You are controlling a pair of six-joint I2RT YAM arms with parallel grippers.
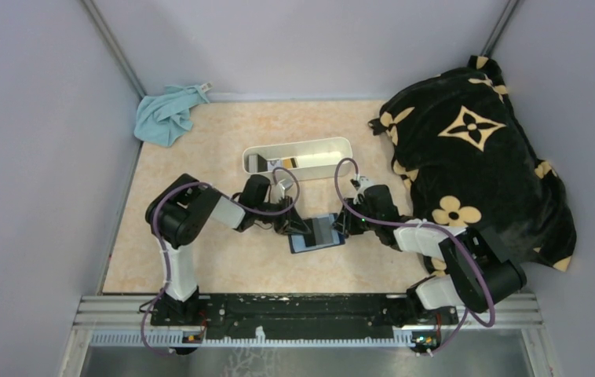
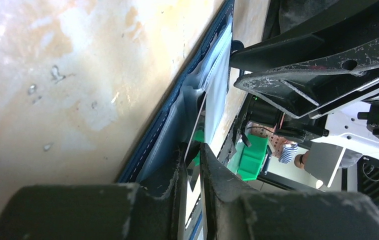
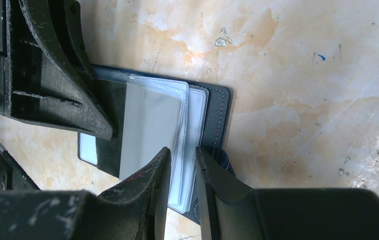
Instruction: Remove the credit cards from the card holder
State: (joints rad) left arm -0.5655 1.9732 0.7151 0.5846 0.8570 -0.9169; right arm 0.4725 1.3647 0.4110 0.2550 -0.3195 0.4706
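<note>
The navy card holder [image 1: 334,239] lies open on the table between my arms. It also shows in the right wrist view [image 3: 220,115] with its clear sleeves fanned out. My left gripper [image 1: 301,228] is shut on the edge of a thin black credit card [image 3: 152,125] that sticks out of a sleeve. The left wrist view shows that card [image 2: 197,125] edge-on between the jaws of the left gripper [image 2: 193,155], beside the card holder's blue edge [image 2: 165,135]. My right gripper [image 3: 181,162] is narrowly closed on the sleeves at the card holder's other side, and it also shows in the top view [image 1: 344,224].
A long white tray [image 1: 334,145] stands behind the card holder, with a few cards [image 1: 286,162] at its left end. A blue cloth [image 1: 167,114] lies at the back left. A black flowered blanket [image 1: 475,157] fills the right side, close to the right arm.
</note>
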